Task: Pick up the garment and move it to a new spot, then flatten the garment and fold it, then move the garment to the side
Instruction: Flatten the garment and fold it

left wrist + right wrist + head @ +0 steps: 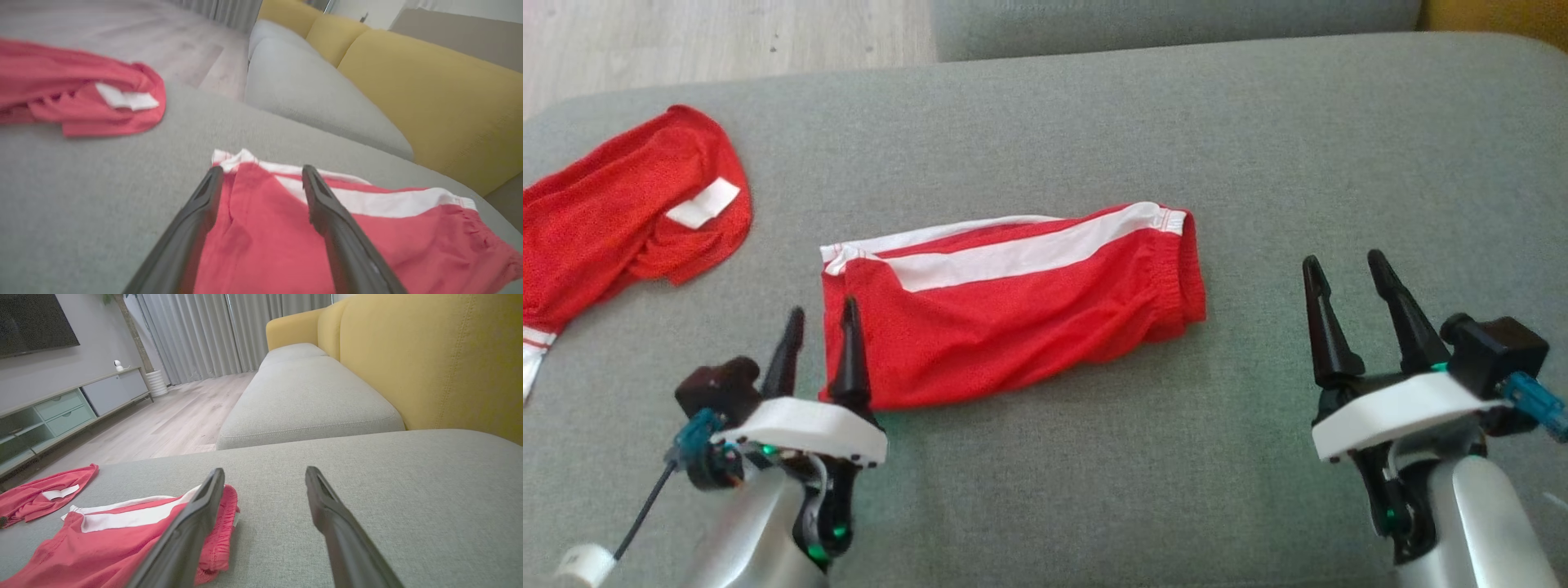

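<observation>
Left claw [823, 306] is released, its fingers spread over the left end of the shorts [1013, 310]. Right claw [1343, 258], also released, hovers well right of them. The shorts lie folded mid-sofa [1258, 163], with another red garment [621, 220] far left.

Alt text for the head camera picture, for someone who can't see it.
Folded red shorts with white side stripes lie on a grey cushion between two open grippers: the left gripper at their near left corner, the right gripper apart to the right. A second red garment lies crumpled at far left.
</observation>
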{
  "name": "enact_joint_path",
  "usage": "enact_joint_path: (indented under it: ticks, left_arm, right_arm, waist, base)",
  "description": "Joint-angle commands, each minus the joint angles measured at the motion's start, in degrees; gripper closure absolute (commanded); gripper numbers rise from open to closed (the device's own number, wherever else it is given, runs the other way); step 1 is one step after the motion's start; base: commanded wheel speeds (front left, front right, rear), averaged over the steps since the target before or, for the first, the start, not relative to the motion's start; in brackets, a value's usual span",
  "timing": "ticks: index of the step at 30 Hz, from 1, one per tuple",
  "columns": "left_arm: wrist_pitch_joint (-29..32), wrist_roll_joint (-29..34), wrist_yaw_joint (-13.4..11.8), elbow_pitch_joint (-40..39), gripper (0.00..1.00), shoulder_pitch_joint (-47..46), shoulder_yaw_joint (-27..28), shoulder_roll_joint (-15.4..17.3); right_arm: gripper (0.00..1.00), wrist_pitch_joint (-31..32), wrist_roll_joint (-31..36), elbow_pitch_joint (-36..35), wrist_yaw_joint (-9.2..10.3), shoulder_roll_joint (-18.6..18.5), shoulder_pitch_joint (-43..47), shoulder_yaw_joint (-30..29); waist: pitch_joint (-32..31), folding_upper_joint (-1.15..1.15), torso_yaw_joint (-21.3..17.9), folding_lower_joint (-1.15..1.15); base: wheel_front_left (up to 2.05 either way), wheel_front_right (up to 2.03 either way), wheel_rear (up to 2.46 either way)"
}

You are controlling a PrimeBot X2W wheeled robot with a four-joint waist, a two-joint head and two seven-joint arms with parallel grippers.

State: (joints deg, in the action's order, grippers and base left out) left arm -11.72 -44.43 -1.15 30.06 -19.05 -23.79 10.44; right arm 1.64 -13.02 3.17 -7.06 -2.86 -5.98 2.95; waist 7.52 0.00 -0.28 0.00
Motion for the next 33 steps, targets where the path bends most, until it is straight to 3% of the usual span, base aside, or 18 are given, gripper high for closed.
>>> enact_joint_path:
  ticks: [1, 10, 19, 33]
  left_arm:
    - [-1.20, 1.64, -0.59, -2.62, 0.00, -1.16, 2.33, 2.13]
    - [-2.93, 8.26, -3.58, -11.88, 0.00, 2.32, 1.81, 4.77]
    - [-2.78, 9.25, -6.00, -19.20, 0.00, 7.70, 1.43, 6.18]
    - [-2.25, 9.23, -7.73, -23.97, 0.00, 11.37, -0.10, 5.32]
  right_arm:
    - [0.00, 0.13, 0.47, -2.00, -0.43, -0.02, 0.06, 0.94]
    - [0.00, 0.62, 0.88, -1.41, -0.43, -0.02, 2.01, -0.23]
    - [0.00, 3.08, 0.91, 2.09, -0.43, -0.02, 1.37, -0.21]
    - [0.00, 13.88, 3.52, 20.50, -0.43, -0.02, -13.79, -3.41]
  waist:
    - [-0.40, 0.00, 0.18, 0.00]
    - [-3.67, 0.00, 2.01, 0.00]
    - [-5.19, 0.00, 5.91, 0.00]
    - [-3.99, 0.00, 13.76, 0.00]
  base:
    - [0.00, 0.00, 0.00]
    - [0.00, 0.00, 0.00]
    - [0.00, 0.00, 0.00]
    - [0.00, 0.00, 0.00]
